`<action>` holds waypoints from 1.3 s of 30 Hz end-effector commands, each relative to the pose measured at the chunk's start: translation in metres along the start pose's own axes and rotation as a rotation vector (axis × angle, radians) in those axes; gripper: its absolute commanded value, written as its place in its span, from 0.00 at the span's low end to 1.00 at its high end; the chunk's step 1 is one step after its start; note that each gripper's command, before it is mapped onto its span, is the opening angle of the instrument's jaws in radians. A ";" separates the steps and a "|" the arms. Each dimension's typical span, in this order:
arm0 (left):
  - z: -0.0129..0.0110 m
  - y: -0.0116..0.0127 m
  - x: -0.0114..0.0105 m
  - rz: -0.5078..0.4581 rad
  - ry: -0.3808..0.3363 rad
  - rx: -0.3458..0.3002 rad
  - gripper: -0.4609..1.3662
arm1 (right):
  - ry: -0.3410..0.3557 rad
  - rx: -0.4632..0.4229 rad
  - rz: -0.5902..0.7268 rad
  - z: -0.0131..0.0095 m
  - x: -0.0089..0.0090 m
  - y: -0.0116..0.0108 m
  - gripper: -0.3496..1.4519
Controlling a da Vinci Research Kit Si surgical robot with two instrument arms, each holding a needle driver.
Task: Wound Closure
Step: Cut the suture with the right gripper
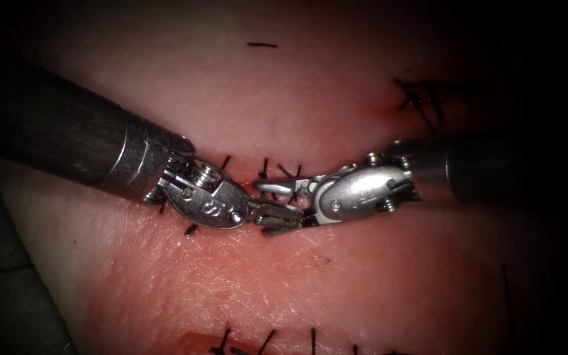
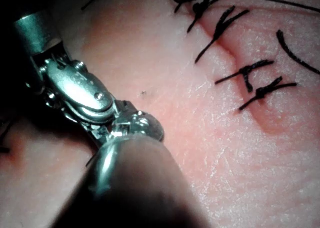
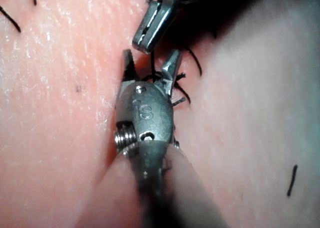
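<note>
The left tool comes in from the left and lies over the stitched cut in the tissue. Its jaws are shut on a short dark strand of thread. The right tool meets it tip to tip from the right. Its jaws are open, and in the right wrist view the right tool straddles that strand just below the left tool's tip. A knot with short tails sits under the open jaws. I see no needle.
Finished stitches with black tails cross another part of the cut. A second stitched row runs along the near edge and a third lies at the far right. A loose thread piece rests on the far tissue.
</note>
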 end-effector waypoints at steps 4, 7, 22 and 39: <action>0.0002 0.0000 0.0001 0.002 0.003 -0.004 0.06 | 0.000 -0.006 0.001 0.0005 -0.0001 0.0002 0.83; 0.0003 0.0000 0.0001 -0.004 0.003 -0.004 0.06 | 0.000 -0.011 0.001 0.0007 -0.0001 0.0002 0.83; 0.0009 0.0002 0.0003 -0.006 0.005 -0.002 0.06 | 0.033 0.014 0.027 0.0018 -0.0001 -0.0001 0.00; 0.0004 0.0005 0.0004 -0.004 0.007 -0.005 0.06 | -0.023 -0.033 0.052 -0.0003 -0.0010 0.0009 0.52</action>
